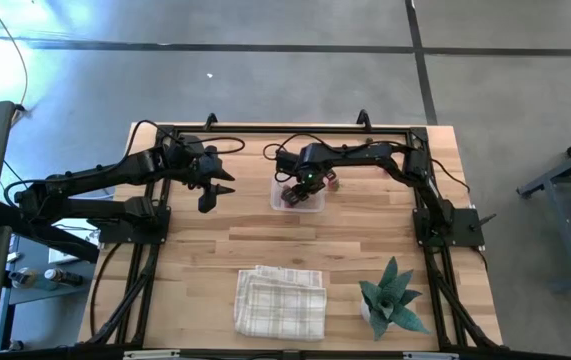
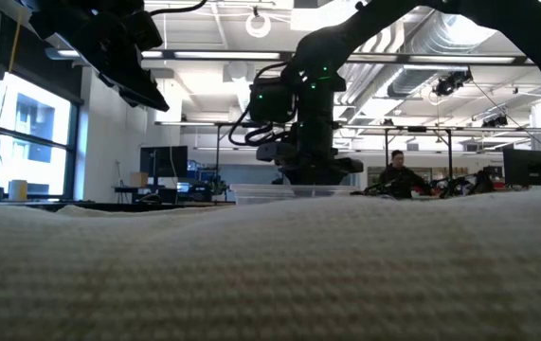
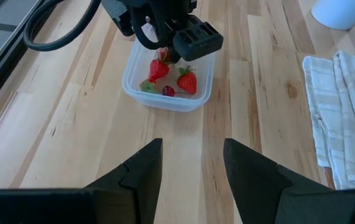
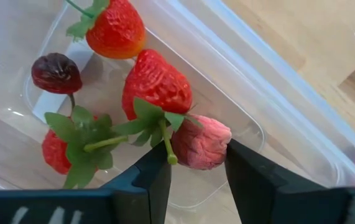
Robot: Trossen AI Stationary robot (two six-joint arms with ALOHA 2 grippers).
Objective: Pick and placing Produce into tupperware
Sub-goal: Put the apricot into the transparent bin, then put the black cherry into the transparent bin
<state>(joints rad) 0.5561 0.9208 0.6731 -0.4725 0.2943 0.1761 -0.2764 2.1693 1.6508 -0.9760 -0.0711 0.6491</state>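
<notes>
The clear tupperware [image 1: 283, 204] stands on the wooden table at its far middle. Inside lie red strawberries [image 4: 155, 81] [image 4: 116, 28], another half under green leaves [image 4: 54, 152], and a dark brown piece [image 4: 56, 73]. My right gripper [image 1: 305, 188] points down into the tupperware [image 4: 276, 68], shut on a pale pink strawberry. My left gripper [image 3: 193, 144] hovers open to the left of the tupperware [image 3: 165, 102], holding nothing. My right gripper pinches the pale pink strawberry [image 4: 202, 144] between its two fingertips, coming from above and pointing down. The strawberry sits inside the tupperware's walls. Whether it touches the bottom I cannot tell.
A white checked folded cloth [image 1: 280, 302] lies near the front edge and fills the low view's foreground [image 2: 270, 275]. A small green plant in a white pot [image 1: 393, 298] stands at the front right. A person [image 2: 401, 175] sits in the room beyond.
</notes>
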